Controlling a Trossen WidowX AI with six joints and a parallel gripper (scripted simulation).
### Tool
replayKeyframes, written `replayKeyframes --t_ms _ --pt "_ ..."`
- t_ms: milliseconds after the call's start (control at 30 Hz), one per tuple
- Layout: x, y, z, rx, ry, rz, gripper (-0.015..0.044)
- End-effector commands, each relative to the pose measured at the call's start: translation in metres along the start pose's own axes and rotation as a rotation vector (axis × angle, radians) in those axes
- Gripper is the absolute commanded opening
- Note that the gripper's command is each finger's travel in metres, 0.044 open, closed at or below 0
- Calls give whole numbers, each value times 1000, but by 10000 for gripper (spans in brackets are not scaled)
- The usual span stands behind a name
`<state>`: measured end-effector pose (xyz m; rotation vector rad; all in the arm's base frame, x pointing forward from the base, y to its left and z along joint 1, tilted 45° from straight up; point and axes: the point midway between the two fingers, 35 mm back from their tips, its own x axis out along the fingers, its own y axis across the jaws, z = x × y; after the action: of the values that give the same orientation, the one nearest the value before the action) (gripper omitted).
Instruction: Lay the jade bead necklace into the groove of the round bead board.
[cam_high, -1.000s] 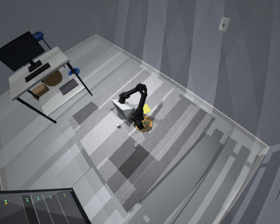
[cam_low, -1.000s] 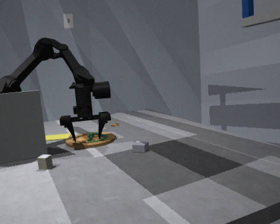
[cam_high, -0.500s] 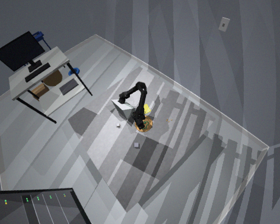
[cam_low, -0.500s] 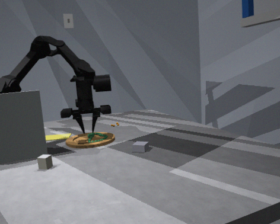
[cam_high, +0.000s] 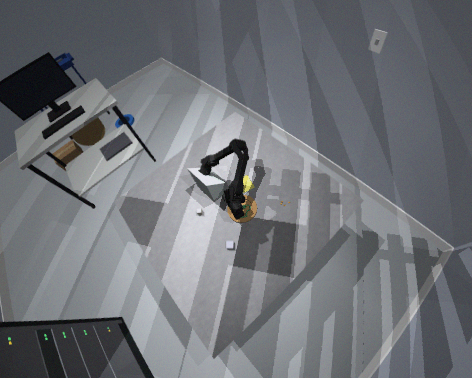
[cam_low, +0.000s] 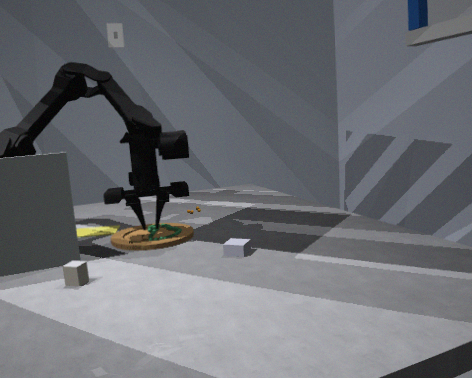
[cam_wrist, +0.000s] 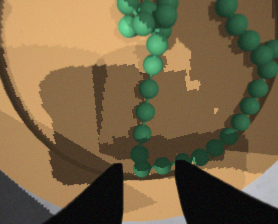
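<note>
- The black six-joint arm (cam_high: 242, 165) (cam_low: 117, 100) bends over the board, and its wrist points downward.
- The round orange-brown wooden bead board (cam_high: 255, 212) (cam_low: 120, 243) (cam_wrist: 65, 30) lies flat on the tabletop. It looks like a rigid thing, so I think the fingertips should not press on it.
- The black two-finger pincer (cam_high: 239, 212) (cam_low: 151, 228) (cam_wrist: 148, 170) is partly open, with a narrow gap between the fingertips, and it grips nothing. It stands low over the near edge of the board.
- The jade bead necklace (cam_high: 246, 206) (cam_low: 175, 230) (cam_wrist: 148, 89) lies on the board. Its lower right part follows the curved groove closely, but one strand crosses the inside, and some beads are bunched together. It is probably light and very limp: pulling one place will move only the neighbours, and the bunch can tighten.
- The round green beads at the lower bend (cam_wrist: 142, 169) are nearest to the fingertips. They seem smooth and may slip or roll from the tips. I would take one bead across its middle, softly, and guide the strand outward to the groove, without lifting much.
</note>
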<state>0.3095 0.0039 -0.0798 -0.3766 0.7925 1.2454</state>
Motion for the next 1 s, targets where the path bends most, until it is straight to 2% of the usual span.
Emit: replayKeyframes --t_ms 0,467,633,967 --pt "9 3 0 13 -3 8 120" --pt "22 4 0 16 -2 9 120" --pt "19 2 0 6 4 5 0" --pt "19 2 0 6 4 5 0"
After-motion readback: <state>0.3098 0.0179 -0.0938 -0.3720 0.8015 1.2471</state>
